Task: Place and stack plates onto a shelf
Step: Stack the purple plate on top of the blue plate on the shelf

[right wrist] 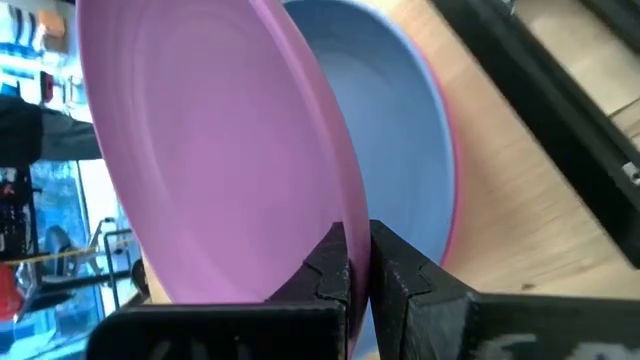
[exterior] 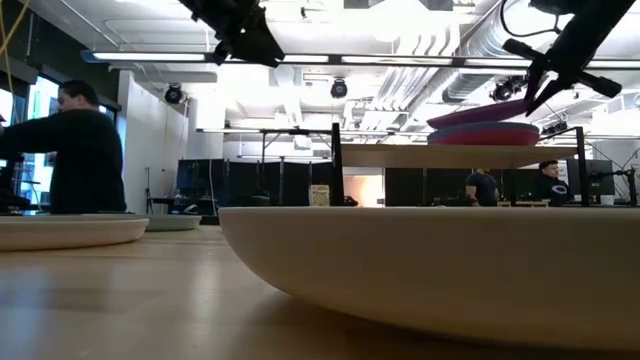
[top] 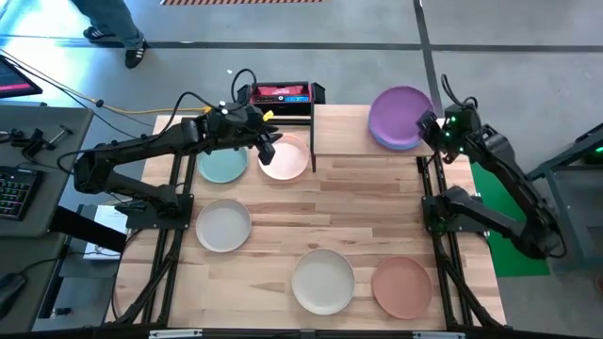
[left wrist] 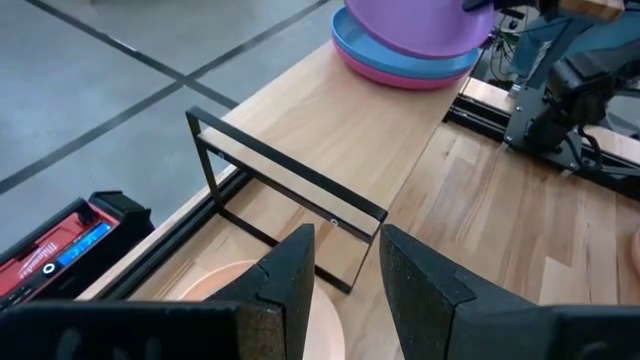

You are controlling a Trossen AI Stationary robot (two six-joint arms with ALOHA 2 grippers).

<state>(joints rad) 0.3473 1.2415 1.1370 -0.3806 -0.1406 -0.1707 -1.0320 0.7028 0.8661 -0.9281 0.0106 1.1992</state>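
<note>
Right gripper (right wrist: 358, 262) is clamped on the near rim of the purple plate (top: 400, 111), holding it tilted over the stack at the shelf's (top: 344, 127) far right end. Rim edge sits between the fingers; plate's far side looks like it rests on or just above the blue plate (right wrist: 400, 140). Under blue there's a magenta plate (left wrist: 400, 78), so the stack is magenta, blue, purple on top. Judgement: what matters next is getting purple level and centred over blue before the fingers let go. If it's still tilted it could slide off toward the shelf edge.

Left gripper (top: 267, 141) hangs above the pink plate (top: 285, 158), fingers parted, holding nothing. The pink plate is on the table right below it, tucked against the shelf's black post frame (left wrist: 290, 180). Teal plate (top: 223, 164) sits just beside pink, also under the left arm. Left arm is clearly nearer to both; the free shelf board lies beyond the frame, toward the stack.

Still on the table: grey plate (top: 223, 226) mid-left, cream plate (top: 322, 280) and salmon plate (top: 401, 286) along the near edge, close together. Roughly three of eight are on the shelf, the third not released.
</note>
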